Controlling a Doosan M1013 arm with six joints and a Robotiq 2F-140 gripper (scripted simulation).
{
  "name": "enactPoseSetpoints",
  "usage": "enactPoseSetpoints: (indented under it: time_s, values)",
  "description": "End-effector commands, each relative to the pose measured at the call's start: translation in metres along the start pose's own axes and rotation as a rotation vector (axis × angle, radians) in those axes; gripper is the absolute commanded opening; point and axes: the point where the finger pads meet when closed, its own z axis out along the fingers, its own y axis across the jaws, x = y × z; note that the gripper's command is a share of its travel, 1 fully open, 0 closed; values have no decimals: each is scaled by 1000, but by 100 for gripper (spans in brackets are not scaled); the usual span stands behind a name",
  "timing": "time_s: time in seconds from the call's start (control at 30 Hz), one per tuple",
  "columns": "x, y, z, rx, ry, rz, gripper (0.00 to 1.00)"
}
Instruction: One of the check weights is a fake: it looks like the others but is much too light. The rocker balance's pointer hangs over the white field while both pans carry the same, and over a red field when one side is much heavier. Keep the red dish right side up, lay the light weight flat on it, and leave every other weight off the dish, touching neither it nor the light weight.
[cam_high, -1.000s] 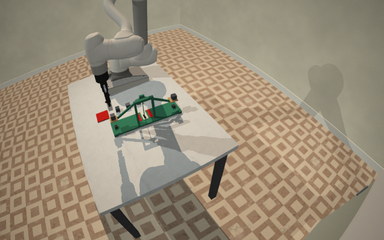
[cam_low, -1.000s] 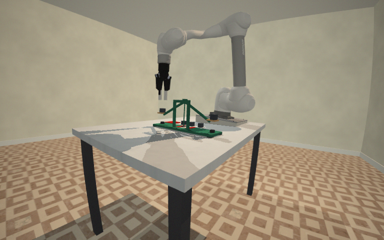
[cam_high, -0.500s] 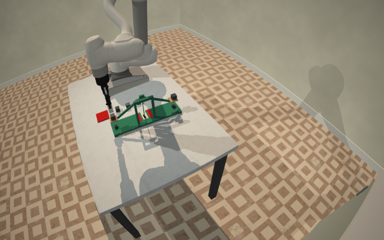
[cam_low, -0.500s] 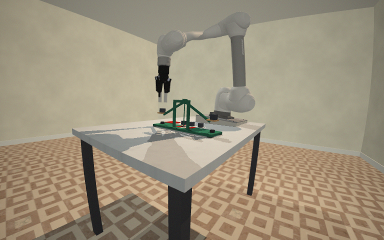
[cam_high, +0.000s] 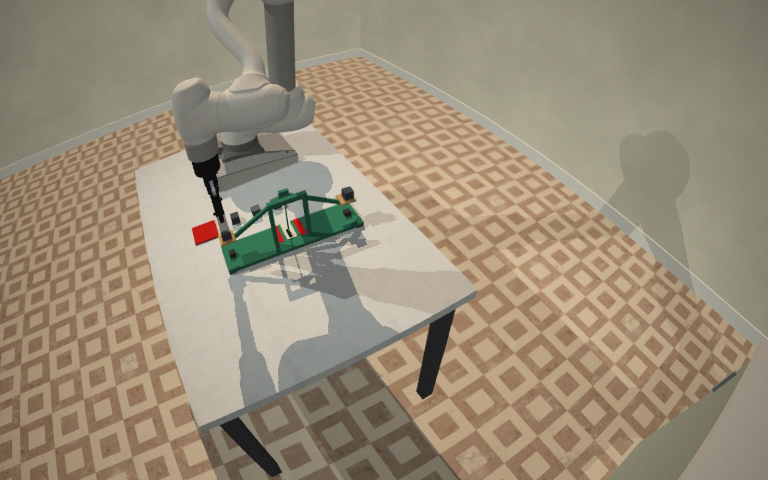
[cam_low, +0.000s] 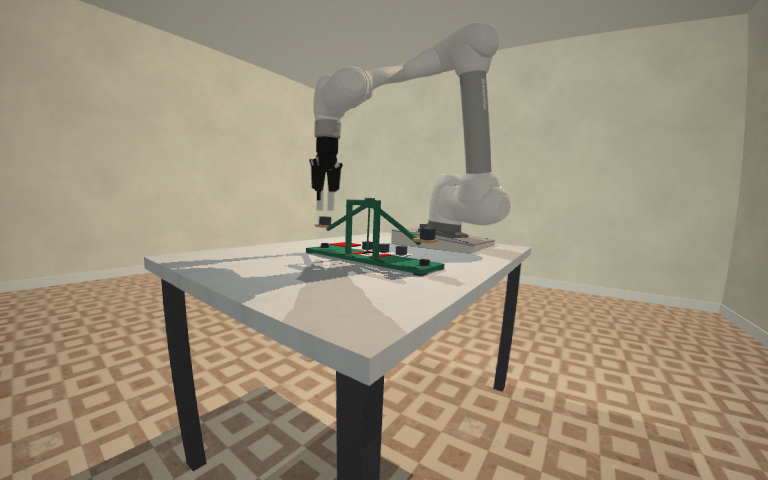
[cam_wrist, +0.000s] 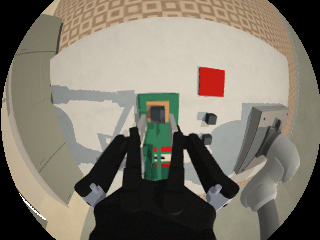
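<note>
White-topped table (cam_high: 317, 339) fills frame centre, black legs (cam_low: 180, 362) below. Brown-and-cream diamond-tile floor (cam_high: 566, 283) all around. Plain greenish-beige walls (cam_low: 113, 141) along top, pale skirting (cam_high: 509, 135) at base. Grey shadows cross table; dark silhouette shadow on wall, right.

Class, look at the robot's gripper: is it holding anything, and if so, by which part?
Nothing is held. The gripper hangs part-closed and empty above the weight on the balance's raised pan, with a clear gap between them.
</note>
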Motion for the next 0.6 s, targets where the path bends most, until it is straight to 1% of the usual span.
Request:
enactPoseSetpoints:
  time_s: [0.0,0.27,0.57]
  values:
    - [0,0,4,0,0,0,35]
    - [0,0,11,0,0,0,35]
    - [0,0,12,0,0,0,35]
